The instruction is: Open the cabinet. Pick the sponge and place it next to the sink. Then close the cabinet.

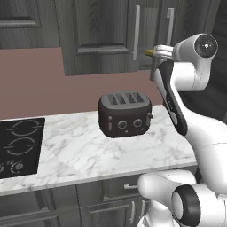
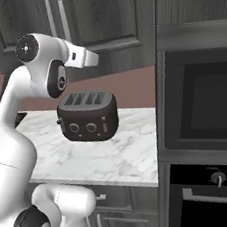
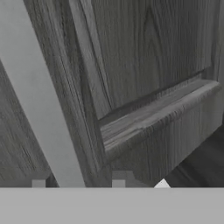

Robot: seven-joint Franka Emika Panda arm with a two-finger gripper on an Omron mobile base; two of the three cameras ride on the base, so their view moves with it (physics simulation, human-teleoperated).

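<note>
You have gripper (image 3: 78,186) at cabinet (image 1: 102,31) bar handle (image 3: 41,109), fingertips straddling it, slightly parted; firm clamp unclear. Doors look shut; sponge, closing remain.

cabinet (image 1: 102,31): dark grey wood grain, silver bar handles (image 1: 136,33) | table (image 1: 80,150): white marble, grey veining | toaster (image 1: 125,114): dark brown-black, grey knobs | wall (image 1: 40,84): dusty reddish-brown | cooktop (image 1: 20,148): black, thin light ring markings | oven (image 2: 205,109): black glass, dark grey frame | arm (image 1: 195,106): white, dark joints
</note>
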